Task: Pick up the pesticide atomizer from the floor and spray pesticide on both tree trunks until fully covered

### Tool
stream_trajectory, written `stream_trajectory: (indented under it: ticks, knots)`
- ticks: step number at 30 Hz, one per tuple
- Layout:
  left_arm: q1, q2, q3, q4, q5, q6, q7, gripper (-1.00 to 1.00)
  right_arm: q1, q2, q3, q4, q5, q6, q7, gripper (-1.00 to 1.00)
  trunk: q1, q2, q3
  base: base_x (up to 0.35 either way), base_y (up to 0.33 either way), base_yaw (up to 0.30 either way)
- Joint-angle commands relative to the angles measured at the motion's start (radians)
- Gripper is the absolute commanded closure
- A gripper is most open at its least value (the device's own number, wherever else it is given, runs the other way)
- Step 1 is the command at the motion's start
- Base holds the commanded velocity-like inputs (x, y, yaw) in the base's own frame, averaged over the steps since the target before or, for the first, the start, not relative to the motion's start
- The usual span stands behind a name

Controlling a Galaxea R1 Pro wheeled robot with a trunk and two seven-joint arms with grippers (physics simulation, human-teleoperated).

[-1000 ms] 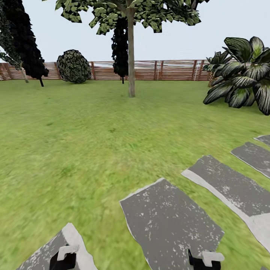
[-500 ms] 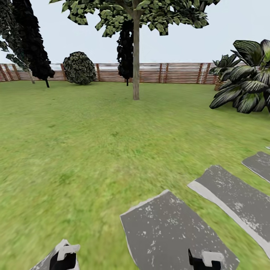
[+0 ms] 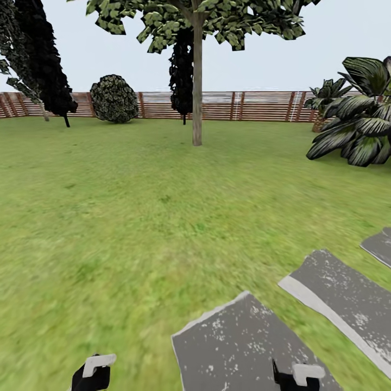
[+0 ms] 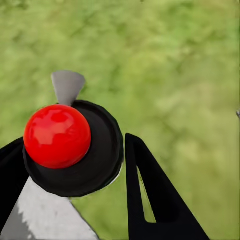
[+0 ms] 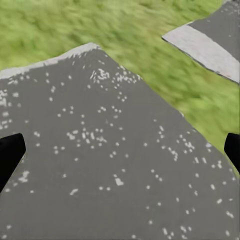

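Observation:
The pesticide atomizer (image 4: 57,136) shows from above as a red ball on a round black cap with a grey nozzle. It sits between the black fingers (image 4: 150,200) of my left gripper (image 3: 92,374), which is shut on it over the grass floor (image 3: 136,206). My right gripper (image 3: 296,377) hangs open with nothing in it, its fingertips wide apart over a grey stepping stone (image 5: 115,150). One tree stands far ahead on the lawn, its pale straight tree trunk (image 3: 197,92) under a green-and-white crown (image 3: 217,19). No pesticide cloud is visible.
Grey stepping stones (image 3: 239,347) (image 3: 342,298) run off to the right. A broad-leaved plant (image 3: 358,130) stands at the right. A slatted wooden fence (image 3: 260,106), a round shrub (image 3: 114,99) and dark conifers (image 3: 46,60) (image 3: 181,70) line the back.
The whole view has shifted: the stepping stones slid down and to the right and the left one left the picture, so the camera has moved. Both grippers keep their place in the picture.

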Motion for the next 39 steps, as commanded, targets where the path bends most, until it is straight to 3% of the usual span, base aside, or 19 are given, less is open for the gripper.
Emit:
stream_trajectory:
  ticks: [1, 39]
  knots:
    - [-0.001, 0.000, 0.000, 0.001, 0.005, -0.003, 0.000, 1.00, -0.001, 0.000, -0.005, 0.001, 0.011, -0.003, -0.004, -1.00, 0.000, 0.000, -0.001, 0.337, 0.000, 0.000]
    - [-0.001, 0.000, -0.001, 0.001, 0.005, -0.003, 0.000, 1.00, -0.001, 0.000, -0.005, 0.001, 0.010, -0.004, -0.004, -1.00, 0.000, 0.000, 0.006, 0.337, 0.000, 0.000]
